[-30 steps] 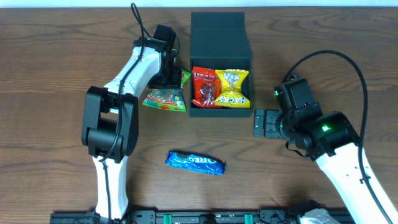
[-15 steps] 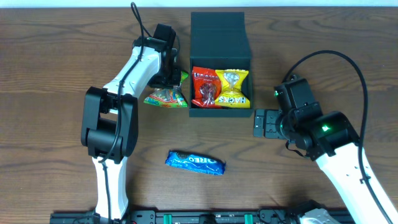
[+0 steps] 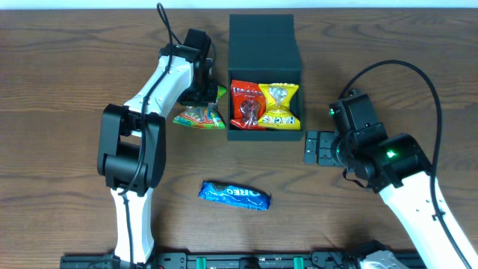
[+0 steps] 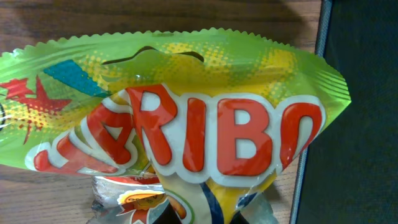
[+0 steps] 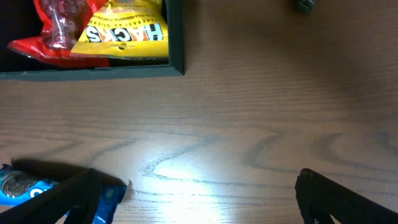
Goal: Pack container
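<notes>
Left gripper (image 3: 205,91) clenched on green Haribo bag (image 3: 199,117), just left of the container (image 3: 265,135). Container is open between the arms, with red and yellow packets inside. Right gripper (image 3: 308,148) spread wide, empty, just right of container. Left wrist view: bag and container's edge. Overhead adds Oreo pack (image 3: 234,195) in front of container.

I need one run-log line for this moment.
left gripper: shut on Haribo bag | right gripper: open | container: open, two packets inside | Oreo pack: unpacked

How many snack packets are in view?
4: red packet and yellow packet in the container, Haribo bag in the left gripper, Oreo pack on the table; more may hide underneath.
</notes>
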Robot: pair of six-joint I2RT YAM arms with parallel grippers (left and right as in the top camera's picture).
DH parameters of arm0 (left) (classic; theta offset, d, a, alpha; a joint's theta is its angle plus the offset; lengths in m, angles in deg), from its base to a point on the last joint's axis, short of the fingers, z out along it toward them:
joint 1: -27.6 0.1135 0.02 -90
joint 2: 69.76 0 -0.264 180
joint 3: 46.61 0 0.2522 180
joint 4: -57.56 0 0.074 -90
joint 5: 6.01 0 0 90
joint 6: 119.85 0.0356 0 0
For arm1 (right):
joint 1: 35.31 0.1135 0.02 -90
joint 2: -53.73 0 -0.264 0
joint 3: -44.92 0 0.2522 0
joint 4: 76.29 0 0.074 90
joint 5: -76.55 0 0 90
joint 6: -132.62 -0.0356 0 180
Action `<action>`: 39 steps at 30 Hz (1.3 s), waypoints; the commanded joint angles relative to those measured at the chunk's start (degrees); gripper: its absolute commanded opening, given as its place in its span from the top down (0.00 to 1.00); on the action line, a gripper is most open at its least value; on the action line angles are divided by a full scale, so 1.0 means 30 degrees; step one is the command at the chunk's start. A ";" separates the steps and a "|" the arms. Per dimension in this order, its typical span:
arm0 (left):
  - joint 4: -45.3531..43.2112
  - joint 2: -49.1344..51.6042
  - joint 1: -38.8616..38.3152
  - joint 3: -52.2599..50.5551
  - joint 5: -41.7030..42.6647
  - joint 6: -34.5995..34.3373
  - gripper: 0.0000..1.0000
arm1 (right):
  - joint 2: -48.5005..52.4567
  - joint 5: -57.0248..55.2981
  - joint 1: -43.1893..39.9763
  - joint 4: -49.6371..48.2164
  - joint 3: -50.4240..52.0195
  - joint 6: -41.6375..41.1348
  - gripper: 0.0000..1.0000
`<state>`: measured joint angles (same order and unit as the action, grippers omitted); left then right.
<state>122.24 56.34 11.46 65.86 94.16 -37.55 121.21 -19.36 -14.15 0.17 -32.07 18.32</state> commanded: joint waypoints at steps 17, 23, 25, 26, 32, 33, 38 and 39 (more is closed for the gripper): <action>-0.0226 -0.3504 0.0000 -0.0204 0.0423 -0.0758 0.94 | -0.0153 0.0058 -0.0058 -0.0138 0.0066 0.0189 0.01; 0.0685 -0.6404 -0.0007 -0.0204 0.0408 -0.1435 0.94 | -0.0153 0.0058 -0.0058 -0.0168 0.0066 0.0182 0.01; 0.0933 -0.6972 -0.0007 -0.0204 -0.0153 -0.1428 0.94 | -0.0153 0.0058 -0.0058 -0.0197 0.0066 0.0182 0.01; 0.1056 -0.7118 -0.0007 -0.0204 -0.0532 -0.1421 0.94 | -0.0153 0.0058 -0.0058 -0.0197 0.0066 0.0182 0.01; 0.1071 -0.6645 -0.0007 -0.0226 -0.0525 -0.0525 0.27 | -0.0153 0.0058 -0.0058 -0.0182 0.0066 0.0182 0.01; 0.1042 -0.6433 -0.0007 -0.0233 -0.0517 -0.0350 0.15 | -0.0153 0.0066 -0.0058 -0.0182 0.0066 0.0182 0.01; 0.0772 -0.4823 -0.0007 -0.0408 -0.0430 -0.0335 0.04 | -0.0153 0.0058 -0.0058 -0.0182 0.0066 0.0182 0.01; 0.0663 -0.4466 -0.0007 -0.0408 -0.0386 -0.0335 0.05 | -0.0153 0.0066 -0.0058 -0.0182 0.0066 0.0182 0.01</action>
<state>124.56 39.79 11.42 64.99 93.64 -39.54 121.21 -19.36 -14.15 -0.29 -32.07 18.32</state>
